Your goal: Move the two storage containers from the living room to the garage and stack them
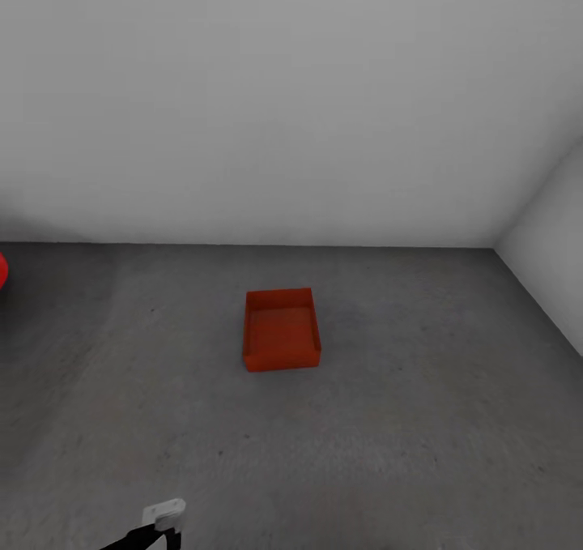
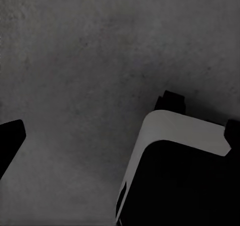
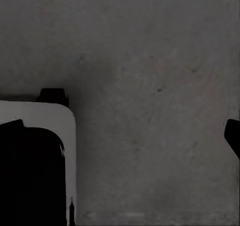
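Observation:
One orange-red storage container (image 1: 281, 330) stands upright and empty on the dark grey concrete floor (image 1: 421, 420) of the garage, a short way out from the pale back wall. Nothing is stacked on it and no gripper touches it. A white part of my left arm (image 1: 166, 516) shows at the bottom edge of the head view, well short of the container. In the wrist views my left gripper (image 2: 125, 128) and right gripper (image 3: 123, 126) hang over bare floor. Their dark fingertips (image 2: 11, 138) (image 3: 233, 135) sit at the picture edges, wide apart, with nothing between them.
Pale grey walls (image 1: 291, 104) meet in a corner at the right (image 1: 495, 246). A sliver of the red car (image 1: 2, 270) shows at the far left. My white and black base (image 2: 175, 171) (image 3: 35, 161) appears below both wrists.

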{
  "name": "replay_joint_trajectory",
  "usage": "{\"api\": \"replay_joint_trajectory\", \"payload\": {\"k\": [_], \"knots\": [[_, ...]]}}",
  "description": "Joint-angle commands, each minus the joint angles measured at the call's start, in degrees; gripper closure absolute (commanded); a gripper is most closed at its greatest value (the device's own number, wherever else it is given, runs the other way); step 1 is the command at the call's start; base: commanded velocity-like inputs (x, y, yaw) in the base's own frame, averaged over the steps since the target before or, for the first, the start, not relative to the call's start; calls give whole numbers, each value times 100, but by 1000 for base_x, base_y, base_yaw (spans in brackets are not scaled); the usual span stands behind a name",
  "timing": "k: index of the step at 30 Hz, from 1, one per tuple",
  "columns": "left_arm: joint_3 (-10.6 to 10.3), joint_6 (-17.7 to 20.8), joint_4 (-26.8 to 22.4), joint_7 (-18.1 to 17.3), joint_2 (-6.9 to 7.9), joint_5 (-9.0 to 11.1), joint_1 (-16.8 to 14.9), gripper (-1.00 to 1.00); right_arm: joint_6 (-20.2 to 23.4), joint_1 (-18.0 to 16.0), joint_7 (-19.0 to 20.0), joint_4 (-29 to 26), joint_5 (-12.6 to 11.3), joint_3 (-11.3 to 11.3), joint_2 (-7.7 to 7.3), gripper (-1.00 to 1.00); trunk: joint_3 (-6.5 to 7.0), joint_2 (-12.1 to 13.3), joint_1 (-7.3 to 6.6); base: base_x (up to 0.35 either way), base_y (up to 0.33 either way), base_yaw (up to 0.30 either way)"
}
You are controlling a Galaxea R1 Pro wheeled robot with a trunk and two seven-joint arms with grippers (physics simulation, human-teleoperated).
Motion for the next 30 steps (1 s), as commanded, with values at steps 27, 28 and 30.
{"api": "replay_joint_trajectory", "payload": {"k": [27,28,30], "knots": [[-27,-1114,-4,-569,-95,11,1744,-100,-223,1684,556,19,-12,-10,122,-100,318,559,-307,0,0,0],[-27,-1127,-13,-596,-89,6,1750,-100,-222,1685,556,18,-11,-10,122,-100,327,559,-307,0,0,0],[-30,-1137,-24,-619,-79,3,1757,-100,-225,1687,556,17,-10,-10,124,-100,346,559,-307,0,0,0]]}}
